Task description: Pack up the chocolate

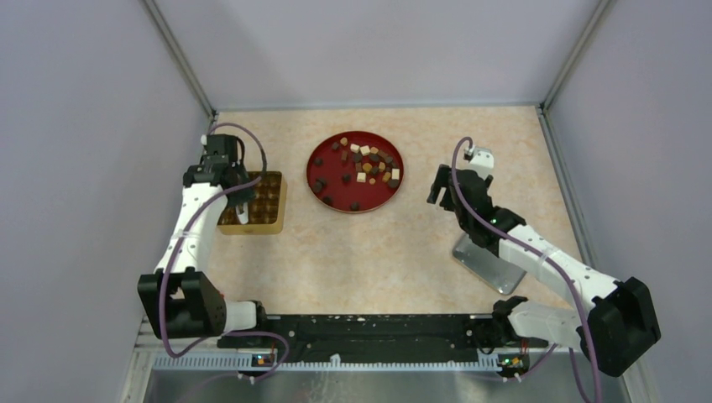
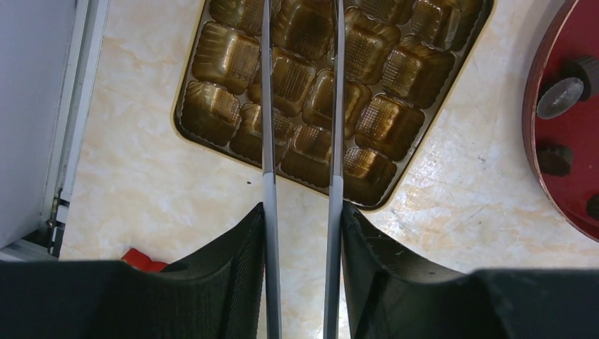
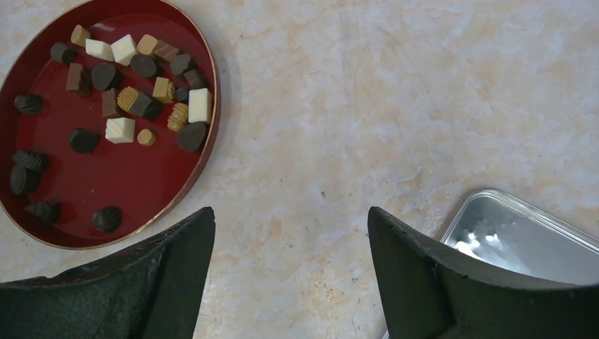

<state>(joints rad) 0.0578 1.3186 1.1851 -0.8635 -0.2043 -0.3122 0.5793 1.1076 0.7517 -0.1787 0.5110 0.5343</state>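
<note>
The chocolate (image 1: 363, 165) lies as several dark, tan and white pieces on a round red plate (image 1: 329, 195), also seen in the right wrist view as chocolate (image 3: 134, 92) on the plate (image 3: 85, 198). My left gripper (image 2: 302, 212) is shut on metal tweezers (image 2: 268, 106), whose two blades reach out over a gold moulded tray (image 2: 381, 127). The blade tips run off the top of that view, so whether they hold a piece is hidden. From above, the left gripper (image 1: 238, 195) hangs over the tray (image 1: 270, 201). My right gripper (image 3: 289, 219) stands open over bare table, right of the plate.
A shiny silver tin (image 1: 487, 262) lies on the table under the right arm, its corner in the right wrist view (image 3: 530, 240). The plate's rim (image 2: 537, 141) sits just right of the gold tray. Grey walls close in the table on three sides.
</note>
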